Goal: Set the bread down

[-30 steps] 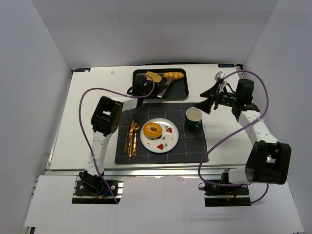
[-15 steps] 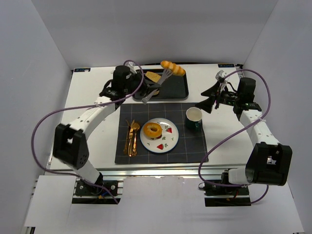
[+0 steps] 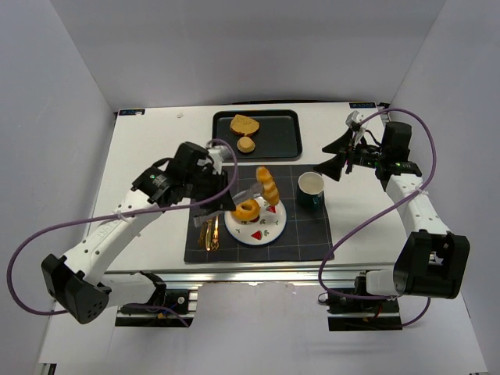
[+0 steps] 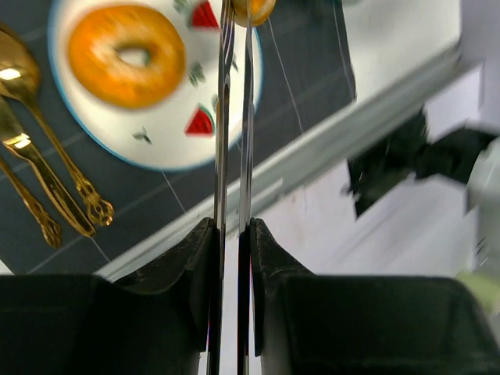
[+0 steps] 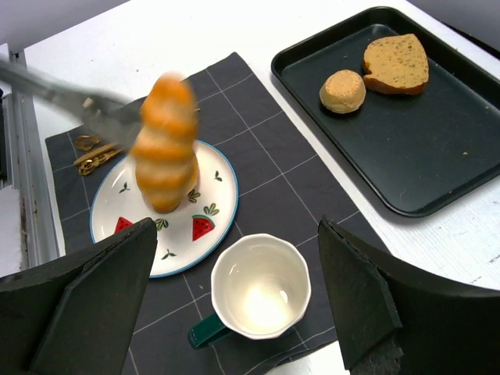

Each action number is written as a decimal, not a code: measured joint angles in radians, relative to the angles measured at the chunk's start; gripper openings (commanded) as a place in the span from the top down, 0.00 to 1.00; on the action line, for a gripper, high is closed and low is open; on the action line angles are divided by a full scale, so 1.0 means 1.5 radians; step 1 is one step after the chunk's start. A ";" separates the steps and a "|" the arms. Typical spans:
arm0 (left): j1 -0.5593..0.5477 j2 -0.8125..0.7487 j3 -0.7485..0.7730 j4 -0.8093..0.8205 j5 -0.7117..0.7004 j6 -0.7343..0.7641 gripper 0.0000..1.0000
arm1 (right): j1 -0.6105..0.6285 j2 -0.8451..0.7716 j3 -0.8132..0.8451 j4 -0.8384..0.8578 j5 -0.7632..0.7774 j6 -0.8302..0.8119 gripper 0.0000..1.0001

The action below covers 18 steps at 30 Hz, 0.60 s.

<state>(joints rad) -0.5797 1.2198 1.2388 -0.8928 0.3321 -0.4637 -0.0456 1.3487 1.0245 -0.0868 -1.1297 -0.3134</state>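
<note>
A twisted golden bread roll (image 3: 267,183) hangs just above the white watermelon plate (image 3: 268,232), pinched at the tip of metal tongs (image 3: 244,196). My left gripper (image 3: 223,186) is shut on the tongs' handles (image 4: 234,125). In the left wrist view only the roll's end (image 4: 254,9) shows at the top edge. A glazed donut (image 3: 246,209) lies on the plate beside the roll. In the right wrist view the roll (image 5: 166,144) stands upright and blurred over the plate (image 5: 178,238). My right gripper (image 3: 329,157) stays open over the table right of the mug, holding nothing.
A dark green mug with a white inside (image 3: 311,190) stands on the dark placemat (image 3: 312,228) right of the plate. Gold cutlery (image 3: 209,229) lies left of it. The black tray (image 3: 278,134) at the back holds a bread slice (image 3: 244,124) and a small round bun (image 3: 247,144).
My left arm has swung from the tray toward the near side, carrying the roll in the tongs to just above the plate. The right arm has stayed in place.
</note>
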 measured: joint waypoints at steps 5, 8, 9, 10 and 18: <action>-0.099 0.021 0.000 -0.056 -0.021 0.031 1.00 | 0.000 0.000 0.009 -0.013 -0.002 -0.007 0.12; -0.122 0.050 -0.002 -0.088 -0.032 0.043 1.00 | 0.000 0.000 0.009 -0.016 -0.002 -0.007 0.12; -0.123 0.058 -0.002 -0.097 -0.039 0.047 1.00 | 0.000 0.000 0.009 -0.017 -0.002 -0.008 0.12; -0.122 0.065 -0.002 -0.104 -0.046 0.050 1.00 | 0.000 0.000 0.009 -0.017 -0.002 -0.008 0.12; -0.121 0.107 0.012 -0.104 -0.065 0.070 0.86 | 0.000 0.000 0.009 -0.018 -0.002 -0.008 0.12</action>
<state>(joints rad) -0.7612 1.3808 1.2564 -1.0492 0.2344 -0.3588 -0.0456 1.3487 1.0378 -0.1143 -1.1324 -0.3260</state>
